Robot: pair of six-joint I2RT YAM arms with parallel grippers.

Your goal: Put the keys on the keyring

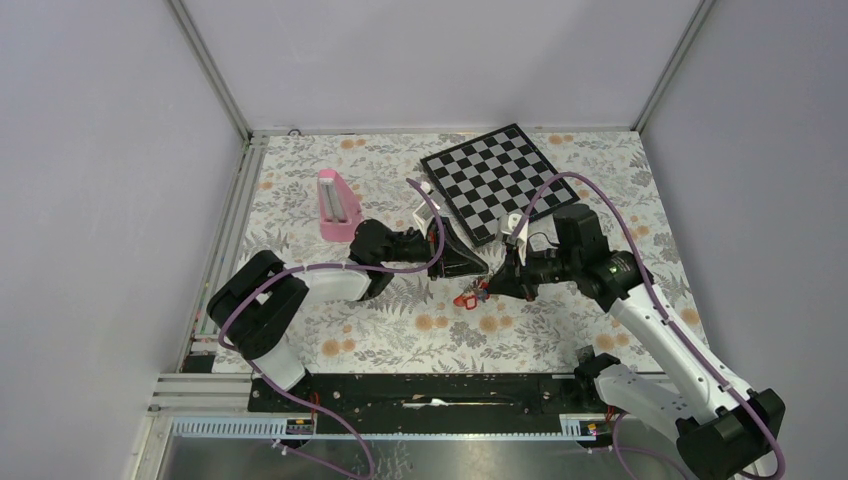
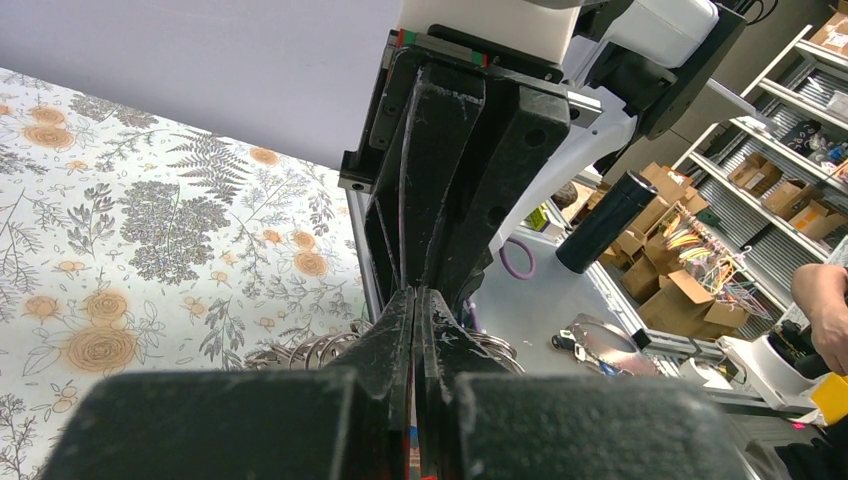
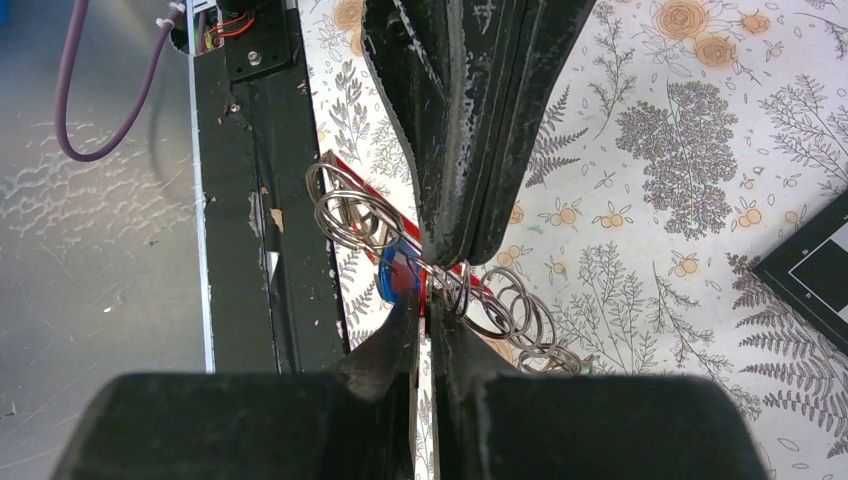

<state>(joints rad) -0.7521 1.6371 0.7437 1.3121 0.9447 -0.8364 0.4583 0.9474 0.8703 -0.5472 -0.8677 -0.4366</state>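
**A:** Right wrist view, nearest first: the right gripper [image 3: 425, 318] is nipped almost closed on a thin red strip. I read that as the red side of the long carabiner-style keyring [image 3: 378, 200], held well above the floral-cloth counter [image 3: 650, 200].

**B:** And the keys?

**A:** Springy steel wire rings [image 3: 512, 312] and one blue oblong plastic tag [image 3: 398, 275] crowd that red bar. Threaded or merely bunched, I can't tell. Mid-task, I'd say.

**B:** Beyond that?

**A:** The left gripper [image 3: 452, 250], matte black, is pressed fully closed opposite, and what it pinches is hidden. Farthest off is a glossy chequered board [image 3: 815, 270].
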